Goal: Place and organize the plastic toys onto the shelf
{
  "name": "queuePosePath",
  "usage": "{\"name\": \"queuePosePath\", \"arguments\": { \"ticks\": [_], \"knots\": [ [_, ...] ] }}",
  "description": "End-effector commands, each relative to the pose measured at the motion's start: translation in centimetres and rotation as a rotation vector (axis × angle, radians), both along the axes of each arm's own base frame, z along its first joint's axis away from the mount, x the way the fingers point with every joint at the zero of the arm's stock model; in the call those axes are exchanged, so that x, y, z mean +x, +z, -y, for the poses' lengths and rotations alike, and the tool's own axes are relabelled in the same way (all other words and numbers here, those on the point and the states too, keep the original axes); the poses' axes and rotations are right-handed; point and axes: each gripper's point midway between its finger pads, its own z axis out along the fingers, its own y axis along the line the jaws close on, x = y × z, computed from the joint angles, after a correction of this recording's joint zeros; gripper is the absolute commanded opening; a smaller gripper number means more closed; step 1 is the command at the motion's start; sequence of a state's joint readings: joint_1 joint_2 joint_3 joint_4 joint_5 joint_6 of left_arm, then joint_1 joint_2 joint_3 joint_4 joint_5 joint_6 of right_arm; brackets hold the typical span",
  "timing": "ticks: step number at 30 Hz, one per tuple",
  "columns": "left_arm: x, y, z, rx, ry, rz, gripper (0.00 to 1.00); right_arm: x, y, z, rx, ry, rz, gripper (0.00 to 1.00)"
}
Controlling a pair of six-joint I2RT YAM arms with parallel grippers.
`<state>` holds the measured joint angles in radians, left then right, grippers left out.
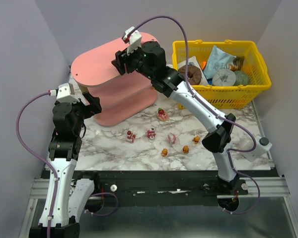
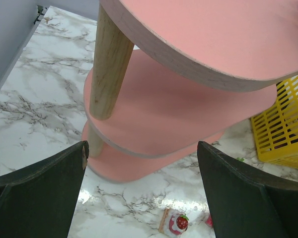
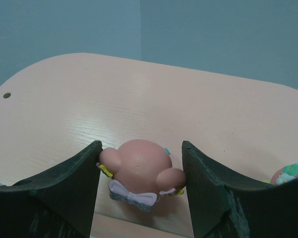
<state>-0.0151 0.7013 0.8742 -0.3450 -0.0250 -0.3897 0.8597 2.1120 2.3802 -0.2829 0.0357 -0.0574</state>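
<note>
My left fingers point(image 2: 39, 198) stand wide and empty by the left end of the shelf point(image 1: 102, 67), high over the marble surface point(image 1: 109, 148). Loose toys point(image 1: 151, 133) lie scattered on it before the shelf. My right fingers point(image 3: 59, 193) pinch a pink figurine point(image 3: 139, 166) by its rounded sides over the top board point(image 3: 139, 89); whether it touches, I can't tell. It looks light, hard and slick, likely to twist out. The board is smooth and roomy; the yellow basket point(image 1: 228, 96) sits just right, walls point(image 1: 20, 49) close.
</note>
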Motion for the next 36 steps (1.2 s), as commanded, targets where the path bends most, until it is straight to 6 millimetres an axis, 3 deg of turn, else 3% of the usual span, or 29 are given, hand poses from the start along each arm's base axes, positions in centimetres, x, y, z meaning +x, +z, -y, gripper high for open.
{"name": "queuePosePath", "arguments": {
  "ticks": [1, 14, 23, 36],
  "knots": [
    [-0.2, 0.2, 0.0, 0.005, -0.008, 0.010, 0.99, 0.8, -0.8, -0.4, -0.012, -0.009, 0.003, 0.47],
    [-0.1, 0.0, 0.0, 0.002, -0.009, 0.005, 0.99, -0.5, 0.1, 1.1, -0.014, -0.016, -0.035, 0.34],
    [-0.1, 0.1, 0.1, 0.002, -0.012, 0.006, 0.99, -1.7, 2.6, 2.5, 0.018, -0.015, -0.029, 0.33],
    [-0.1, 0.0, 0.2, 0.000, -0.015, 0.006, 0.99, -2.3, 2.5, 2.3, 0.011, 0.006, -0.056, 0.36]
  ]
}}
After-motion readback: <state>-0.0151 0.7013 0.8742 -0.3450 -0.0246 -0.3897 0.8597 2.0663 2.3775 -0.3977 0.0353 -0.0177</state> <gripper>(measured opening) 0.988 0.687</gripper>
